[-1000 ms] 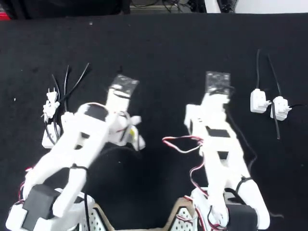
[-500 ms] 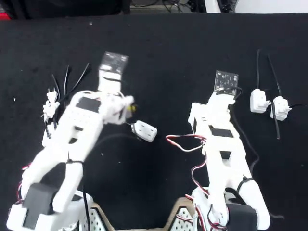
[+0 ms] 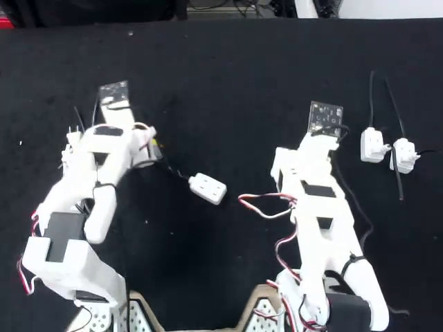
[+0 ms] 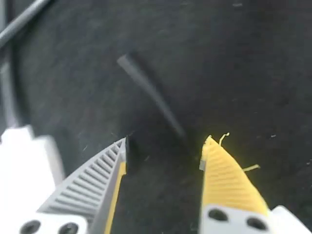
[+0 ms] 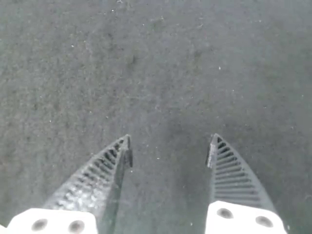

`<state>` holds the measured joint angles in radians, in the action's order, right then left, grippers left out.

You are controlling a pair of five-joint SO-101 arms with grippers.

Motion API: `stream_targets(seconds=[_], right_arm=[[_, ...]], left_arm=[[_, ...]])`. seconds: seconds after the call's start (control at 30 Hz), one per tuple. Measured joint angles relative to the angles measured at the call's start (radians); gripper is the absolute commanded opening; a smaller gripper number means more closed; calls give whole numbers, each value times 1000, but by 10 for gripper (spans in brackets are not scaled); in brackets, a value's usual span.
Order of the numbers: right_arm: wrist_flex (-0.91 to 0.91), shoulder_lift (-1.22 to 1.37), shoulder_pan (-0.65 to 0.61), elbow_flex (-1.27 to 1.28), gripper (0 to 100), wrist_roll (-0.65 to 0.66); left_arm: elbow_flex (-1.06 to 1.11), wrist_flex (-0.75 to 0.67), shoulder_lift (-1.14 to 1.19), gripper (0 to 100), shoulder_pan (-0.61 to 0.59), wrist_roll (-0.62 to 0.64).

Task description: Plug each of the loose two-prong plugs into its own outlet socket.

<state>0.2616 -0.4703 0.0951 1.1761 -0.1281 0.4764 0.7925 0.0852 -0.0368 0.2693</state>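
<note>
Currently the white outlet socket (image 3: 208,188) lies flat on the desk (image 3: 242,69), well off to the right of the left end effector (image 4: 165,144), which is spread and empty; the right end effector (image 5: 170,141) is likewise spread, holding nothing.

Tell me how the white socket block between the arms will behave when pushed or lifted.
The socket block is a small, flat-lying plastic box, so it will probably slide on the black mat rather than roll or tip. It looks rigid and likely light. Its thin black cord curves loosely, so it is probably floppy and may drag behind.
</note>
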Motion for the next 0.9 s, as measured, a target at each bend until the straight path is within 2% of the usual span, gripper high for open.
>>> stream_targets(seconds=[0.17, 0.37, 0.5, 0.67, 0.8, 0.9], right_arm=[[0, 0, 0, 0, 240, 0], [0, 0, 0, 0, 240, 0], [0, 0, 0, 0, 240, 0], [0, 0, 0, 0, 240, 0], [0, 0, 0, 0, 240, 0], [0, 0, 0, 0, 240, 0]], left_arm=[[-29, 212, 0, 242, -23, 34], [-55, 316, 2, 242, -23, 34], [-152, 287, 0, 246, -23, 49], [-199, 158, 80, 245, -25, 169], [-244, 153, 181, 243, -25, 233], [-275, 204, 212, 245, -25, 265]])
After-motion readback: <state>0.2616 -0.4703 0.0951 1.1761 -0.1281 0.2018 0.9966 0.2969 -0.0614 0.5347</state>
